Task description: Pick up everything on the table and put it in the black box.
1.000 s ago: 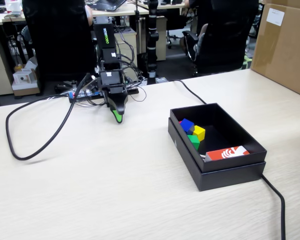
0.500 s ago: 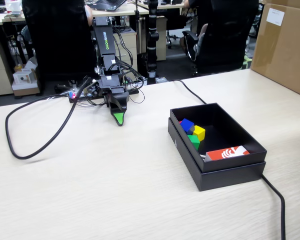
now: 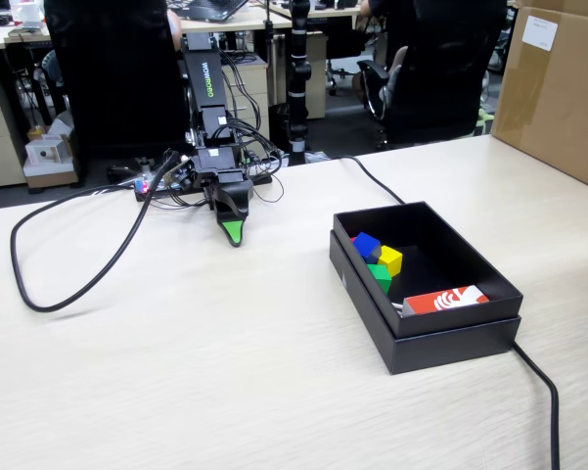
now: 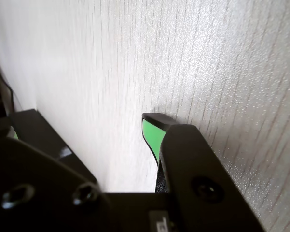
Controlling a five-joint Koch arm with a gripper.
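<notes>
Table (image 3: 225, 372): big, light wood, bare at the front.
Red-and-white packet (image 3: 446, 300): lies in the near end of the black box.
Black box (image 3: 362, 289): sits on the right side of the table in the fixed view.
Green cube (image 3: 381, 276): in the box, just behind the packet.
Yellow cube (image 3: 389, 259): in the box, touching the green one.
Blue cube (image 3: 367, 246): in the box, at the back of the little pile.
Red cube (image 3: 353, 238): only a tiny bit shows behind the blue one.
Gripper (image 3: 233, 233): points down near the table, well apart from the box; holds nothing; only one green tip (image 4: 152, 131) shows, so I cannot tell if it is closed.
Brown carton (image 3: 558, 88): stands at the far right.
</notes>
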